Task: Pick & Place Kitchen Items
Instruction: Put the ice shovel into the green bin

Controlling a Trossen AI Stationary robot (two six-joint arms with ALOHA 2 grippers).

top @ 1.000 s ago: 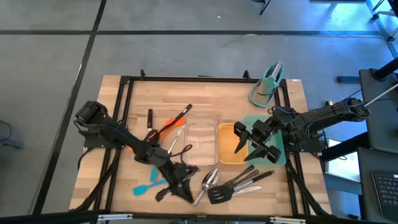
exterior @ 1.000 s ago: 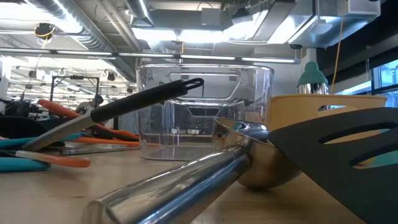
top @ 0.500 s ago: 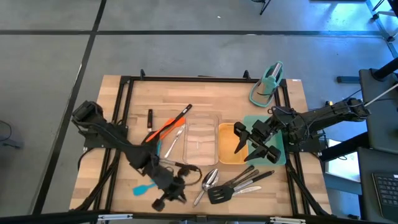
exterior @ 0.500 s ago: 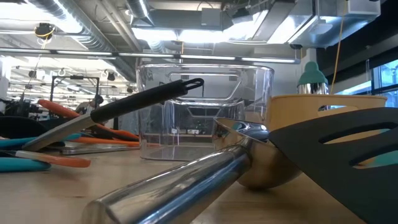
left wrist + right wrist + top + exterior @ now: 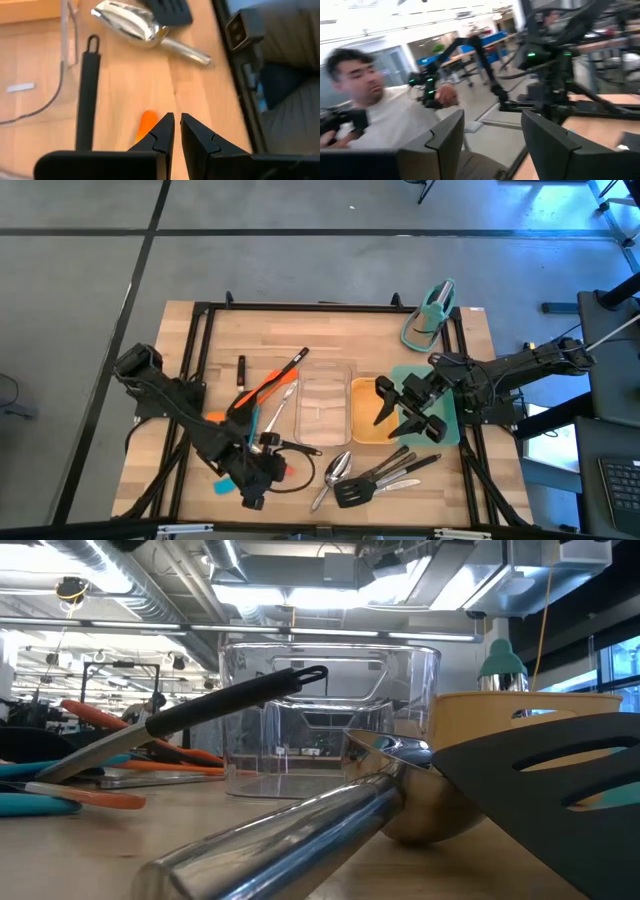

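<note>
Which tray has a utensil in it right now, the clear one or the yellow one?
Neither: the yellow tray, right of the clear tray, lies empty under the right gripper. The clear one shows nothing inside.

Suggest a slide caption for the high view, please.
Left pincer shut over scattered utensils; right pincer open above the yellow tray.

Wooden butcher-block table [image 5: 200, 340], black frame rails along its edges. Lying on it: clear tray [image 5: 322, 408] mid-table with yellow tray [image 5: 362, 430] just beside it, teal mat [image 5: 447, 420], teal stand [image 5: 430, 315] at far right corner. Near front edge: steel spoons [image 5: 335, 470], black slotted turner [image 5: 352, 494], blue spatula [image 5: 228, 484]; orange spatula [image 5: 262, 388] and black-handled tongs [image 5: 290, 363] beside the clear tray.
</note>
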